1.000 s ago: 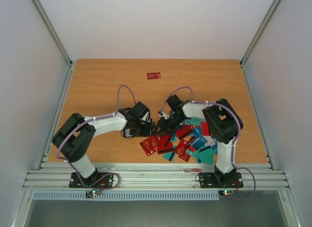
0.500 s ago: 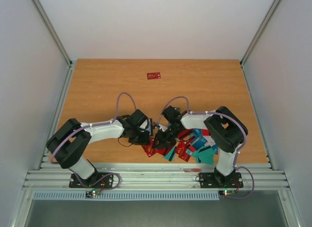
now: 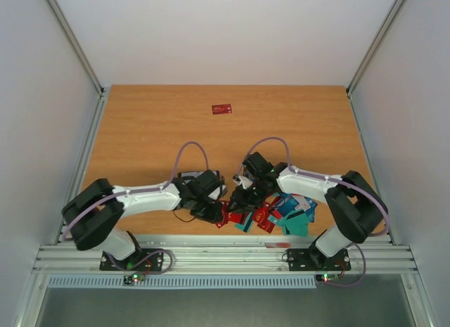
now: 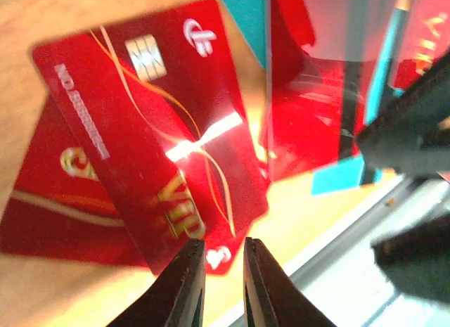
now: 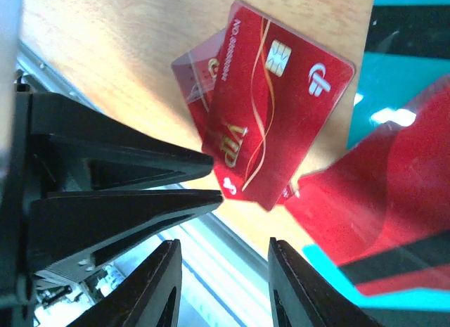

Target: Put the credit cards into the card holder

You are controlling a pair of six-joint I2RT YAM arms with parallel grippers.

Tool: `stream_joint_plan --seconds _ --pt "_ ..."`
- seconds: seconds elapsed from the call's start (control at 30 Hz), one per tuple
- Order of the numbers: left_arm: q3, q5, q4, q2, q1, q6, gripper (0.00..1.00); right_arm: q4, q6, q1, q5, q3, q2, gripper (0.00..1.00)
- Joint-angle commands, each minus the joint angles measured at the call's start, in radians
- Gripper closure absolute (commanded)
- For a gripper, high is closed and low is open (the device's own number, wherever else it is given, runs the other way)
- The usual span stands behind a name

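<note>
Both arms have swung down toward the near edge of the surface [image 3: 140,130] within the last second, elbows spreading outward, and now meet nose to nose at the near left corner of the credit cards [image 3: 285,213]. The left gripper [image 4: 223,246] hangs with its jaws a narrow slit apart and nothing between them. The right gripper [image 5: 223,253] holds its jaws wider apart, also empty. Under both lies a red chip card [image 4: 155,130] overlapping a second red one. It looks like a pick is being lined up. One stray red card [image 3: 222,109] sits far off. The card holder is possibly hidden among the black wrists and cannot be made out.
</note>
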Motion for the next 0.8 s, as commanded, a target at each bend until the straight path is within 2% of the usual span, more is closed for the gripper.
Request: stream_joint_plan --seconds 0.0,0.1,0.27,0.47,0.77 --pt "-0.007 -0.042 -0.044 -0.152 -0.012 -0.033 0.81 -0.06 0.037 0.007 0.071 -0.027 -0.105 0.64" --pt "0.082 -0.142 -0.12 -0.17 -0.001 0.003 0.77 -0.095 0.047 0.007 0.133 -0.035 -0.15 0.63" --pt "0.205 -0.199 -0.172 -0.005 0.04 0.083 0.64 -0.13 0.056 0.007 0.195 -0.045 -0.205 0.62" --pt "0.324 -0.25 -0.225 0.178 0.055 0.112 0.59 -0.17 0.075 0.007 0.239 -0.084 -0.293 0.61" --pt "0.352 -0.246 -0.234 0.268 0.053 0.076 0.59 -0.221 0.092 0.006 0.269 -0.142 -0.409 0.61"
